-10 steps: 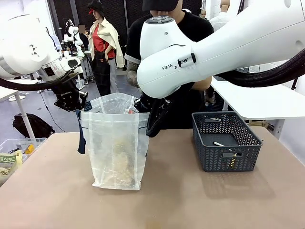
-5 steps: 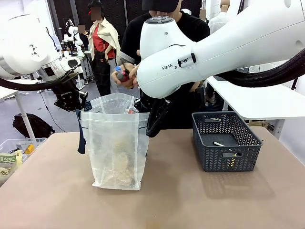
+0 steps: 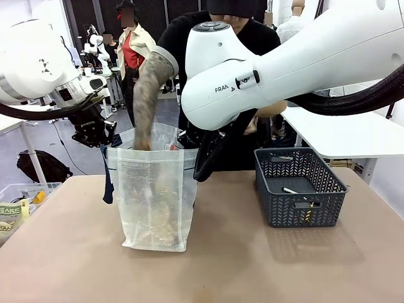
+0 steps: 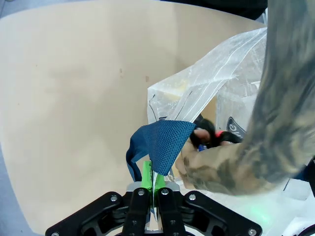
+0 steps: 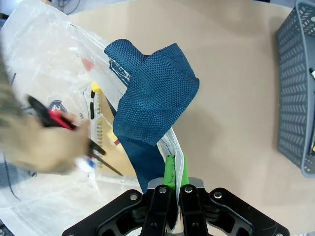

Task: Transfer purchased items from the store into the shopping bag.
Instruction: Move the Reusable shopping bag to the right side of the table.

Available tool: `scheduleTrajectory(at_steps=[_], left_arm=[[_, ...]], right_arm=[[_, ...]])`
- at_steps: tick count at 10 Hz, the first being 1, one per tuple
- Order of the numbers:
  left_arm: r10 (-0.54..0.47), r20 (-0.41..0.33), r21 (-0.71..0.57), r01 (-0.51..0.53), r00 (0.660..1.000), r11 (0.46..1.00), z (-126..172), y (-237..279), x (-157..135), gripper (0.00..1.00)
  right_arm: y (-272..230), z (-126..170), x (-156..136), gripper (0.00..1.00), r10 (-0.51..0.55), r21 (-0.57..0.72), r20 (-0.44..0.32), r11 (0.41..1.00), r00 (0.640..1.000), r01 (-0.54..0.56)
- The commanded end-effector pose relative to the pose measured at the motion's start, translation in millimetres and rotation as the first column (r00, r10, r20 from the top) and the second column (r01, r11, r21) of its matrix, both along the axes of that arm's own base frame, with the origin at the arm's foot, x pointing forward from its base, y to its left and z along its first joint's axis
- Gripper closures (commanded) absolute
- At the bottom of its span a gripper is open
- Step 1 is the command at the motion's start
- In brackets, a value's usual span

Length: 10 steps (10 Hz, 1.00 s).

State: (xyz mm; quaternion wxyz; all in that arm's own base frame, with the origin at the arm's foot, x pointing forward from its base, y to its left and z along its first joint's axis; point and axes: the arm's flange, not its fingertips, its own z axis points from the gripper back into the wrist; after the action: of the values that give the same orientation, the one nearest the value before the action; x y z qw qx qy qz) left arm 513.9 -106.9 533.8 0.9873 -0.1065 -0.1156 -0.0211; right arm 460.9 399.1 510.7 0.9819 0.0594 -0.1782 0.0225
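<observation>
The shopping bag (image 3: 154, 189) stands upright on the table, left of centre, with tan goods at its bottom. My left gripper (image 3: 100, 139) is shut on its left rim by the dark blue handle (image 4: 160, 142). My right gripper (image 5: 173, 179) is shut on the right rim under the other blue handle (image 5: 152, 93). The person's forearm (image 3: 148, 88) reaches down into the bag's mouth. The hand (image 4: 216, 167) holds a small black-and-red item (image 4: 212, 132), blurred in the right wrist view. The store (image 3: 303, 189), a dark grey basket, sits to the right with a thin white item (image 3: 290, 190) inside.
My right arm's large white joint (image 3: 221, 69) hangs over the bag's right side and hides part of the person. A clear bin (image 3: 19, 202) with packets sits at the table's left edge. A white table (image 3: 353, 132) stands behind the basket.
The person's hand, which came up above the bag with the small item, has gone down into the bag's mouth. Both grippers and the bag have stayed put.
</observation>
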Motion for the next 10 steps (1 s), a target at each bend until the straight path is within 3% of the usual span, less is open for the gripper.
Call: scheduleTrajectory(at_steps=[1, 10], left_arm=[[0.006, 0.004, -0.001, -0.006, 1.000, 1.000, 2.0, 2.4, 0.6, 1.00], [0.006, 0.004, -0.001, -0.006, 1.000, 1.000, 2.0, 2.4, 0.6, 1.00]], right_arm=[[-0.7, 1.1, 0.4, 1.00, -0.002, 0.005, 0.005, 1.000, 1.000, 0.002], [-0.7, 1.1, 0.4, 1.00, -0.002, 0.005, 0.005, 1.000, 1.000, 0.002]])
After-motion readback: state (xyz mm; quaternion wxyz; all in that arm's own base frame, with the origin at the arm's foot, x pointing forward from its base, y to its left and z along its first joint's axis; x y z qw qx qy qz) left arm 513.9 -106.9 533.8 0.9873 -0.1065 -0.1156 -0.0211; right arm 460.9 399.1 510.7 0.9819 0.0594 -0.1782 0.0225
